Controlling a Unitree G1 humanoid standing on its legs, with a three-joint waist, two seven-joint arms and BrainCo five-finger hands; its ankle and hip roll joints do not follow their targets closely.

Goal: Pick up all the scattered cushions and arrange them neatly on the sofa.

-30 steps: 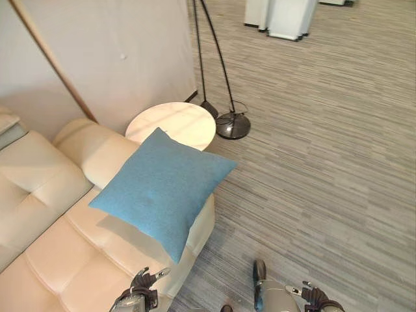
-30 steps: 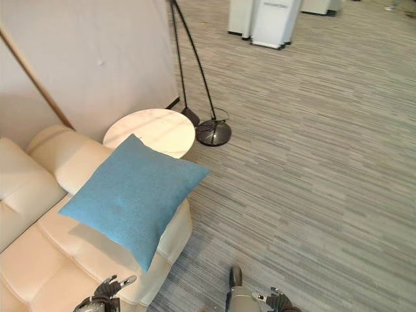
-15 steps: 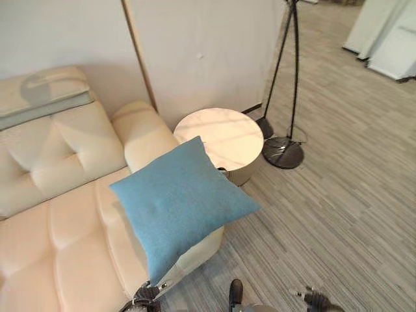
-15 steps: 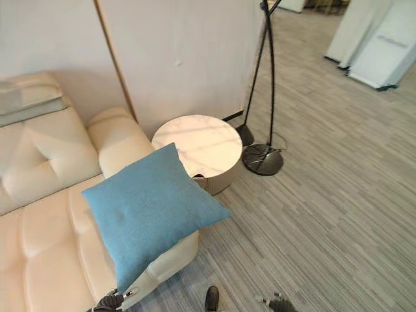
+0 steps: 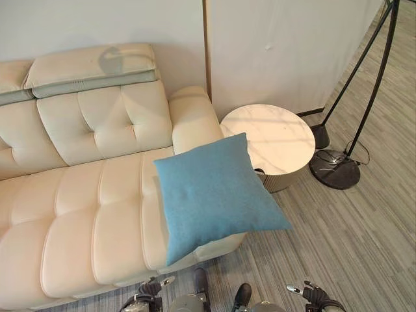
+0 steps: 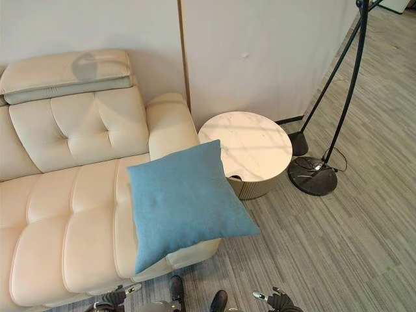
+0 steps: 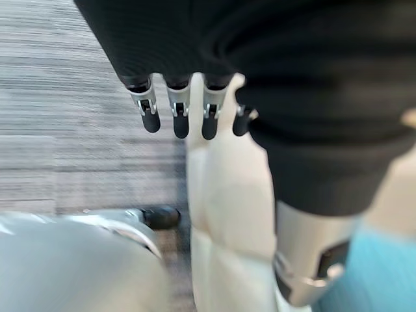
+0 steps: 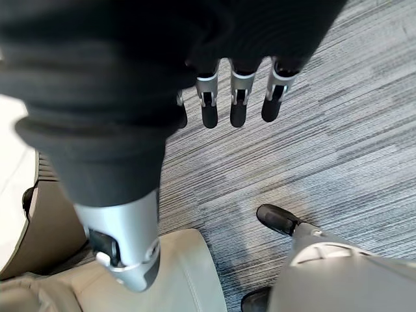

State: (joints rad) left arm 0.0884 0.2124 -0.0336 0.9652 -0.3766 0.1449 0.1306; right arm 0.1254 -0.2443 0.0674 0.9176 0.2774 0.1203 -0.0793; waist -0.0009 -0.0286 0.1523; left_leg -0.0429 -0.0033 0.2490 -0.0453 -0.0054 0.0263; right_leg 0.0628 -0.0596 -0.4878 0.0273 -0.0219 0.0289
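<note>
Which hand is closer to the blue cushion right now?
The left hand. It hangs open just below the blue cushion's lower corner, by the sofa's front edge. The right hand, also open, is off to the cushion's right over the carpet.

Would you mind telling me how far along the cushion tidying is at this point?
One square blue fabric cushion lies on the cream leather sofa, but crooked at the seat's end by the armrest, one corner overhanging the grey striped carpet. Nothing is in hand: the left hand and right hand hang open and empty. Straightening that cushion looks left; no other cushions are visible.
</note>
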